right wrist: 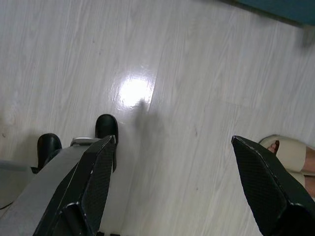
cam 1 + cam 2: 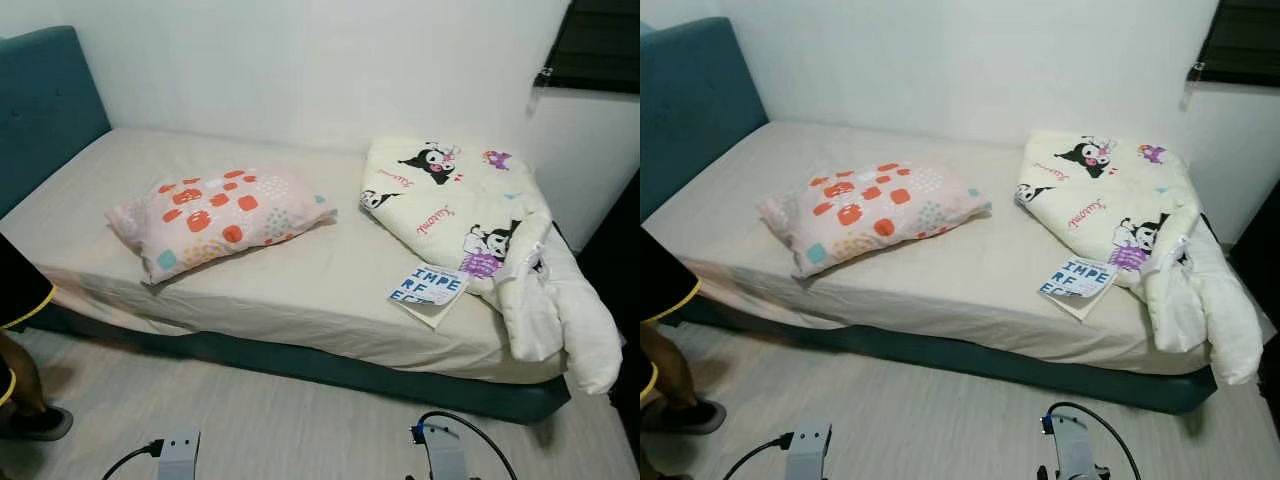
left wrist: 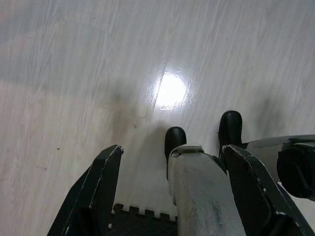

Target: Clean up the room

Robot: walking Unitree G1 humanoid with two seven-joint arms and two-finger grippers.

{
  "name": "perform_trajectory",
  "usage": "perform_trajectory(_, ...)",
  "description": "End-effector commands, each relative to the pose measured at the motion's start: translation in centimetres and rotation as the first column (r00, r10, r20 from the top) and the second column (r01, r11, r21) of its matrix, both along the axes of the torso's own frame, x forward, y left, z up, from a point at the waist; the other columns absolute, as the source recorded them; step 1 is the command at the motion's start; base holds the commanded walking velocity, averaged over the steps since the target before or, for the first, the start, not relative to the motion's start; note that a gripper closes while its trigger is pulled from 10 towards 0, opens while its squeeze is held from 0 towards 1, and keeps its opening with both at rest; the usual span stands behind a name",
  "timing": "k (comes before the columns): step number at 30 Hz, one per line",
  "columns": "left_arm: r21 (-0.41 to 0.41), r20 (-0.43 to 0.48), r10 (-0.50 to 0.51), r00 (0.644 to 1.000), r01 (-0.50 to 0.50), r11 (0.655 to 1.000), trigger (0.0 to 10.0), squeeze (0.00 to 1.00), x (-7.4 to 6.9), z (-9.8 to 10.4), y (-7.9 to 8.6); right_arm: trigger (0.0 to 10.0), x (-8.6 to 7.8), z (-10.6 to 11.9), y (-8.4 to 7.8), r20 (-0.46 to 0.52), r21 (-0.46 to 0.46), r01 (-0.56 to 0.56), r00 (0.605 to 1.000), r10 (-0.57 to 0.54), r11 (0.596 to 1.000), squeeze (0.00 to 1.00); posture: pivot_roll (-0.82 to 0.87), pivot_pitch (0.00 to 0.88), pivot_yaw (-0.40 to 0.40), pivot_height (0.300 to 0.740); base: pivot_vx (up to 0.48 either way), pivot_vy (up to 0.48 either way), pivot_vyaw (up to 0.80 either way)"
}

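The left gripper (image 3: 170, 189) and the right gripper (image 1: 182, 184) both hung over the pale wooden floor (image 3: 74, 73) with their black fingers spread wide and nothing between them. In front of the robot stood the bed (image 2: 300, 290), with a pillow (image 2: 215, 215) with orange spots near its middle. A crumpled cartoon blanket (image 2: 470, 220) lay at the right end, and a booklet (image 2: 428, 287) lay just beside it near the front edge.

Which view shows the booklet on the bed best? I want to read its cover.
The left eye view: the booklet lies unobstructed beside the blanket, its letters largest. The right eye view shows it equally whole; both wrist views face the floor.
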State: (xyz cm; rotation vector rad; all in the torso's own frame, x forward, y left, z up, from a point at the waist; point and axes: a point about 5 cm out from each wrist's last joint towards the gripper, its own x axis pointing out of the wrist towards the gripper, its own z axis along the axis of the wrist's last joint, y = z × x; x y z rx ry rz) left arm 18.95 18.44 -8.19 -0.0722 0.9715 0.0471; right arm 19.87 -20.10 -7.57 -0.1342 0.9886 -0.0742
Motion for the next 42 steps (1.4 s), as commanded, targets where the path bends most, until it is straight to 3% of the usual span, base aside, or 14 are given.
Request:
perform_trajectory(1,-0.011,-0.025,0.003,1.000,-0.003,1.000,10.0,0.00,-0.6,-0.3,-0.1,10.0,-0.4,-0.2,-0.2,-0.013,0.010,0.019,1.000,-0.019,1.000,0.00,-0.07,0.051,-0.016,0.740,0.000,0.000,0.00)
perform_trajectory(9,-0.003,-0.028,-0.030,0.999,0.030,1.000,10.0,0.00,-0.7,-0.4,-0.2,10.0,-0.5,-0.2,-0.5,-0.015,0.009,0.019,1.000,-0.019,1.000,0.00,-0.06,0.056,-0.017,0.740,0.000,0.000,0.00)
perform_trajectory(28,-0.018,-0.030,-0.029,0.999,0.029,0.999,10.0,0.00,-1.1,-0.6,-0.3,10.0,-2.0,-0.9,-0.7,-0.054,0.008,0.019,0.998,-0.019,1.000,0.00,-0.05,0.067,-0.013,0.740,0.274,0.000,0.00)
perform_trajectory(42,-0.016,-0.046,-0.058,0.997,0.058,0.998,10.0,0.00,-1.6,-0.8,-0.2,10.0,-1.8,-1.3,2.8,-0.074,0.015,-0.013,0.997,0.014,1.000,0.00,-0.05,0.074,-0.008,0.740,0.156,0.000,-0.49)
